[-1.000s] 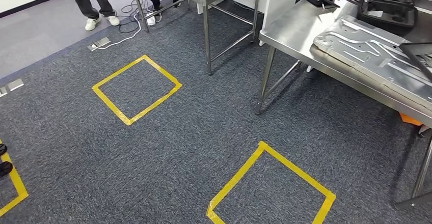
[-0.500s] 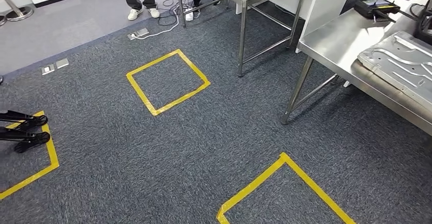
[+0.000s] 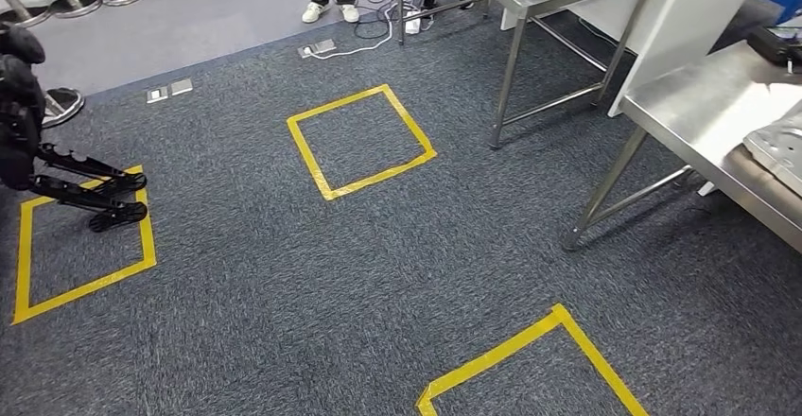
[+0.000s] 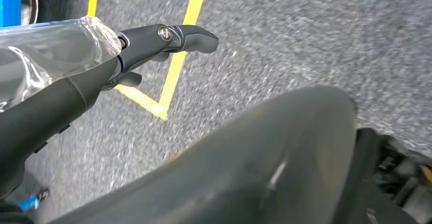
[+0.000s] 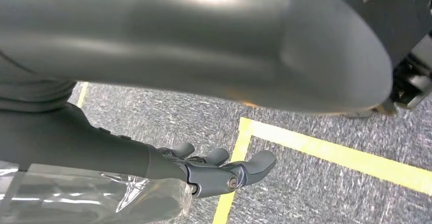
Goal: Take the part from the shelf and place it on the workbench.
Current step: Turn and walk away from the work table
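Grey-blue carpet point(image 3: 284, 274) covers the floor, marked with yellow tape squares – one point(image 3: 360, 141) lies near the middle. Right of that square stands a steel surface point(image 3: 700, 113), with a pressed metal part point(image 3: 780, 147) lying at its right end. Beyond the square, a person's shoes point(image 3: 329, 11) stand beside cables. The left hand point(image 4: 153, 43) and the right hand point(image 5: 219, 170) hang over the carpet – fingers apart, gripping nothing, plastic film around each wrist.
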Controlling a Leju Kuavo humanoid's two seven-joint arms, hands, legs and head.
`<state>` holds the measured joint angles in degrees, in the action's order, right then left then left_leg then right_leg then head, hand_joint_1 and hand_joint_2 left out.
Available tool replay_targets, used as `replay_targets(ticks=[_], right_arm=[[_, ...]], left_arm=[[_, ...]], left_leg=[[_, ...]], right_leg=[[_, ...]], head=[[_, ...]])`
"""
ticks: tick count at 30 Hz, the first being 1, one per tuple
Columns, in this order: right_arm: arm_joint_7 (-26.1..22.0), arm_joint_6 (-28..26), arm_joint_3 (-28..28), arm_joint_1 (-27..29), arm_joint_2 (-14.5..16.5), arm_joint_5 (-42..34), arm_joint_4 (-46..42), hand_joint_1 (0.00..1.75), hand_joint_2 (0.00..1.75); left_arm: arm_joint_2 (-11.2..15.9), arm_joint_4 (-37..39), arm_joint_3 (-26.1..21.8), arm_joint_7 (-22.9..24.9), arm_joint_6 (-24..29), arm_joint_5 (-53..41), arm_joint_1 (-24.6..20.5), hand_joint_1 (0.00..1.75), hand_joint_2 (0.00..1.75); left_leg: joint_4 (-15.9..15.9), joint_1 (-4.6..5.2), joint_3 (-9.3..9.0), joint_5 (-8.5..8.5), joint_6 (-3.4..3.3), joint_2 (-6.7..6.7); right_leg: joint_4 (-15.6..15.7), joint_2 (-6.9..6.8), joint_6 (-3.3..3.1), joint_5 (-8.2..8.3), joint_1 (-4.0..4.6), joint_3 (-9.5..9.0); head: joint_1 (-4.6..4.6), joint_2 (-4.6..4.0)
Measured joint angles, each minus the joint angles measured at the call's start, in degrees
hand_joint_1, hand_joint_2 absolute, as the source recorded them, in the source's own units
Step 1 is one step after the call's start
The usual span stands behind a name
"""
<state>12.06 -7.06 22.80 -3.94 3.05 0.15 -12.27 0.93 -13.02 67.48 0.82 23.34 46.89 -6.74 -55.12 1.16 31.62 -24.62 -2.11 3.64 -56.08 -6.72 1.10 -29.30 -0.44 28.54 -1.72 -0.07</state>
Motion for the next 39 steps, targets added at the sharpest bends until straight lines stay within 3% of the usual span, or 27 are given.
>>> replay_targets(ticks=[1, 3, 5, 7, 8, 9, 10, 12, 14, 16, 18, 19, 20, 21, 22, 23, 24, 25, 27, 29, 31, 32, 34, 36, 38, 39], right_arm=[[0.07, -0.03, 0.0, -0.05, -0.02, 0.03, -0.01, 0.0, 0.0], [0.19, -0.11, 0.0, -0.16, -0.18, 0.14, -0.02, 0.0, 0.0], [0.29, -0.15, 0.0, -0.1, -0.44, 0.3, -0.01, 0.0, 0.0], [0.49, -0.15, 0.0, 0.06, -0.76, 0.46, 0.0, 0.0, 0.0], [0.61, -0.15, 0.0, 0.12, -0.93, 0.51, 0.01, 0.0, 0.0], [0.73, -0.15, 0.0, 0.15, -1.14, 0.55, 0.01, 0.0, 0.0], [0.81, -0.15, 0.0, 0.16, -1.32, 0.57, 0.01, 0.0, 0.0], [0.89, -0.15, 0.0, 0.15, -1.59, 0.61, 0.03, 0.0, 0.0], [0.9, -0.17, 0.0, 0.14, -1.74, 0.64, 0.08, 0.0, 0.0], [0.79, -0.31, 0.01, 0.07, -1.84, 0.68, 0.09, 0.0, 0.0], [0.45, -0.56, 0.03, 0.02, -1.99, 0.87, 0.09, 0.0, 0.0], [0.24, -0.66, 0.05, 0.04, -2.1, 1.05, 0.09, 0.0, 0.0], [0.06, -0.72, 0.08, 0.07, -2.25, 1.32, 0.09, 0.0, 0.0], [-0.11, -0.74, 0.13, 0.1, -2.4, 1.65, 0.09, 0.0, 0.0], [-0.3, -0.77, 0.22, 0.14, -2.6, 2.07, 0.1, 0.0, 0.0], [-0.51, -0.84, 0.37, 0.16, -2.77, 2.52, 0.1, 0.0, 0.0], [-0.77, -1.0, 0.54, 0.14, -2.9, 2.93, 0.1, 0.0, 0.0], [-1.05, -1.18, 0.76, 0.09, -2.98, 3.31, 0.1, 0.0, 0.0], [-1.5, -1.5, 1.28, -0.03, -3.0, 4.02, 0.09, 0.0, 0.0], [-1.69, -1.6, 1.7, -0.14, -3.01, 4.48, 0.09, 0.0, 0.0], [-1.74, -1.62, 2.1, -0.25, -3.01, 4.63, 0.08, 0.0, 0.0], [-1.74, -1.62, 2.34, -0.33, -3.06, 4.67, 0.05, 0.0, 0.0], [-1.7, -1.61, 2.72, -0.47, -3.25, 4.78, -0.01, 0.0, 0.0], [-1.47, -1.48, 2.95, -0.38, -3.56, 4.97, -0.02, 0.0, 0.0], [-0.84, -1.04, 3.2, -0.16, -3.95, 5.12, -0.02, 0.0, 0.0], [-0.42, -0.74, 3.33, -0.08, -4.18, 5.14, -0.02, 0.0, 0.0]], left_arm=[[-0.02, 0.0, 0.01, 0.08, -0.03, 0.05, 0.08, 0.0, 0.0], [-0.2, 0.01, 0.02, 0.2, -0.05, 0.2, 0.18, 0.0, 0.0], [-0.48, 0.02, 0.02, 0.15, -0.05, 0.4, 0.06, 0.0, 0.0], [-0.81, 0.01, 0.02, -0.01, -0.07, 0.59, 0.02, 0.0, 0.0], [-1.02, 0.0, 0.02, -0.09, -0.11, 0.65, 0.08, 0.0, 0.0], [-1.22, 0.0, 0.02, -0.11, -0.16, 0.68, 0.16, 0.0, 0.0], [-1.39, 0.01, 0.02, -0.12, -0.2, 0.7, 0.19, 0.0, 0.0], [-1.58, 0.02, 0.02, -0.12, -0.23, 0.72, 0.16, 0.0, 0.0], [-1.64, 0.02, 0.02, -0.09, -0.25, 0.72, 0.14, 0.0, 0.0], [-1.65, 0.02, 0.02, 0.14, -0.39, 0.72, 0.26, 0.0, 0.0], [-1.73, 0.02, 0.02, 0.35, -0.54, 0.85, 0.43, 0.0, 0.0], [-1.81, 0.02, 0.02, 0.23, -0.57, 1.06, 0.41, 0.0, 0.0], [-1.89, 0.02, 0.02, -0.05, -0.59, 1.39, 0.34, 0.0, 0.0], [-1.93, 0.02, 0.02, -0.39, -0.64, 1.73, 0.25, 0.0, 0.0], [-1.97, 0.02, 0.02, -0.69, -0.78, 2.11, 0.19, 0.0, 0.0], [-1.97, 0.02, 0.02, -0.86, -0.99, 2.37, 0.25, 0.0, 0.0], [-1.97, 0.02, 0.02, -0.9, -1.27, 2.5, 0.35, 0.0, 0.0], [-1.95, 0.02, 0.02, -0.88, -1.54, 2.57, 0.43, 0.0, 0.0], [-1.88, 0.02, 0.02, -0.97, -1.97, 2.54, 0.4, 0.0, 0.0], [-1.82, 0.02, 0.02, -1.2, -2.21, 2.47, 0.13, 0.0, 0.0], [-1.72, 0.02, 0.02, -1.34, -2.26, 2.46, 0.11, 0.0, 0.0], [-1.7, 0.02, 0.02, -1.46, -2.26, 2.4, 0.28, 0.0, 0.0], [-1.68, 0.02, 0.02, -1.88, -2.17, 2.05, 0.49, 0.0, 0.0], [-1.81, 0.02, 0.02, -2.89, -1.89, 1.42, 0.3, 0.0, 0.0], [-2.15, 0.02, 0.07, -4.17, -1.46, 0.66, 0.12, 0.0, 0.0], [-2.33, 0.02, 0.14, -4.67, -1.28, 0.27, 0.09, 0.0, 0.0]], left_leg=[[0.3, -0.08, -0.15, 0.18, -0.23, -0.65], [1.09, -0.43, -0.65, 0.66, -0.81, -2.06], [1.43, -0.77, -0.91, 0.93, -1.16, -3.49], [1.39, -0.85, -0.95, 0.95, -1.26, -5.14], [1.36, -0.9, -1.0, 0.93, -1.26, -5.99], [1.31, -0.99, -1.09, 0.9, -1.2, -6.89], [1.21, -1.13, -1.2, 0.82, -1.05, -7.78], [0.71, -1.31, -1.13, 0.49, -0.45, -9.45], [0.29, -1.31, -0.71, 0.32, 0.27, -10.72], [0.3, -1.49, -0.34, 0.46, 0.81, -11.67], [-0.83, -1.47, 0.29, -0.22, 1.21, -9.81], [-3.25, -1.41, 1.45, -1.54, 1.42, -7.99], [-6.87, -1.34, 3.2, -3.33, 1.62, -6.08], [-11.14, -1.36, 5.31, -5.2, 1.76, -5.1], [-15.26, -1.4, 7.38, -6.79, 1.84, -4.47], [-17.27, -1.4, 8.39, -7.21, 1.74, -4.33], [-16.84, -1.33, 8.14, -6.54, 1.51, -4.22], [-13.98, -1.16, 6.61, -4.96, 1.16, -3.94], [-5.16, -0.31, 1.81, -1.5, 0.04, -1.7], [-0.09, 0.49, -0.79, -0.19, -0.82, 0.32], [0.67, 0.78, -0.93, -0.12, -1.14, -0.18], [1.15, 0.6, -1.22, 0.23, -1.13, -0.82], [2.2, 0.03, -1.85, 1.01, -1.24, -2.15], [2.55, -0.34, -2.05, 1.36, -1.34, -3.65], [2.51, -0.51, -2.05, 1.35, -1.36, -5.39], [2.44, -0.67, -2.1, 1.31, -1.26, -6.31]], right_leg=[[0.12, -0.21, 0.3, -0.14, -0.08, -0.23], [-1.24, 1.87, 0.78, -1.4, -0.28, -0.02], [-7.64, 5.17, 0.96, -4.81, -0.42, 2.89], [-15.6, 6.22, 1.11, -7.6, -0.42, 7.12], [-17.22, 6.3, 1.19, -7.44, -0.42, 8.25], [-16.27, 6.4, 1.25, -6.03, -0.45, 8.2], [-13.02, 6.76, 1.32, -3.74, -0.55, 7.02], [-4.76, 9.34, 1.54, 0.37, -1.04, 3.68], [-0.99, 11.09, 1.29, 1.64, -1.24, 2.18], [-0.89, 9.98, 0.51, 1.69, -1.01, 2.2], [-0.78, 8.69, -0.19, 1.81, -0.95, 2.14], [-0.72, 7.94, -0.5, 1.83, -0.92, 2.13], [-0.72, 7.18, -0.72, 1.78, -0.74, 2.12], [-0.72, 6.33, -0.9, 1.7, -0.57, 2.14], [-0.73, 5.39, -1.05, 1.61, -0.37, 2.14], [-0.73, 4.55, -1.15, 1.52, -0.21, 2.13], [-0.73, 3.79, -1.22, 1.44, -0.08, 2.07], [-0.72, 3.09, -1.26, 1.34, 0.04, 1.94], [-0.67, 1.74, -1.18, 1.08, 0.18, 1.49], [-0.54, 0.61, -0.86, 0.8, 0.13, 1.08], [-0.27, -0.56, -0.44, 0.69, 0.01, 0.66], [-0.3, -0.39, -0.21, 0.55, -0.05, 0.43], [-2.54, 2.48, 0.23, -1.0, -0.07, 1.09], [-9.45, 5.78, 0.61, -4.46, -0.19, 4.41], [-15.91, 6.43, 1.0, -6.41, -0.36, 7.93], [-16.3, 6.46, 1.23, -5.69, -0.47, 8.45]], head=[[0.0, 0.0], [-0.05, 0.0], [-0.12, 0.0], [-0.14, 0.0], [-0.14, 0.0], [-0.14, 0.0], [-0.14, 0.0], [-0.14, 0.0], [-0.1, 0.0], [-0.07, 0.0], [0.01, 0.0], [0.08, 0.0], [0.15, 0.0], [0.2, 0.0], [0.21, 0.0], [0.21, 0.0], [0.21, 0.0], [0.21, 0.0], [0.19, 0.0], [0.19, 0.0], [0.23, 0.0], [0.21, 0.0], [0.17, 0.0], [0.09, 0.0], [0.04, 0.0], [0.04, 0.0]])
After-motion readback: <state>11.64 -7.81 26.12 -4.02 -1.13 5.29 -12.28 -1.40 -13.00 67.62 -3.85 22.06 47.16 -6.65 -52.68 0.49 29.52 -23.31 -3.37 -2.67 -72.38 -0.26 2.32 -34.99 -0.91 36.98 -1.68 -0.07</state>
